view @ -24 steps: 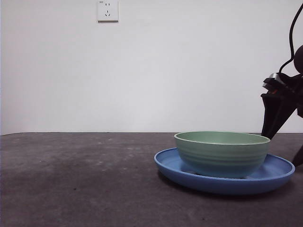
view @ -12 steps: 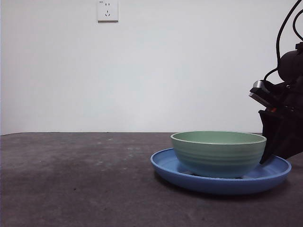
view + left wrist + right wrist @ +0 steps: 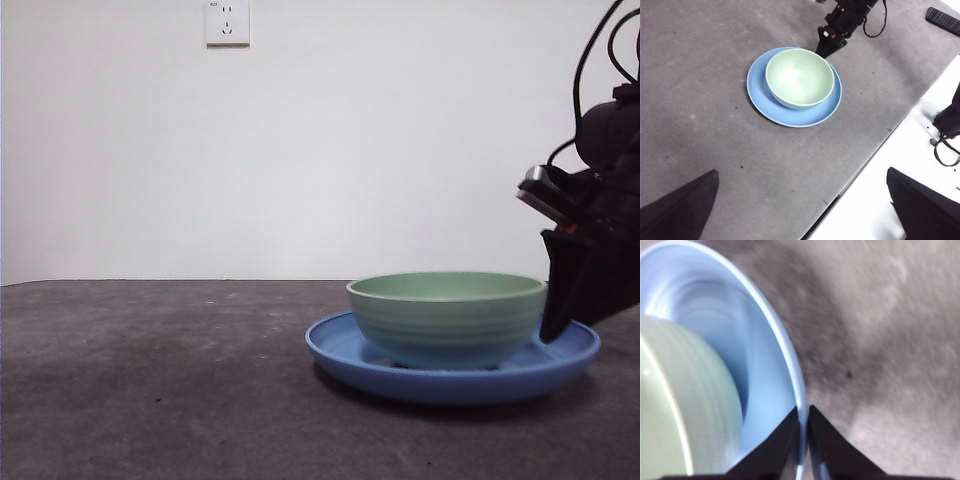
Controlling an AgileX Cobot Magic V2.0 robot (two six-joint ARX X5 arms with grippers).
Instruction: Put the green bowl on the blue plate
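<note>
Right wrist view: I've got the right gripper (image 3: 803,412) pinched onto the blue plate (image 3: 772,335) rim, probably to slide it, with the green bowl (image 3: 447,318) sitting inside. Left gripper (image 3: 800,210) waits wide open.

bowl (image 3: 447,318) on plate (image 3: 340,355) | plate on table (image 3: 150,380), right of centre | right tool (image 3: 553,325) at plate's right rim
</note>
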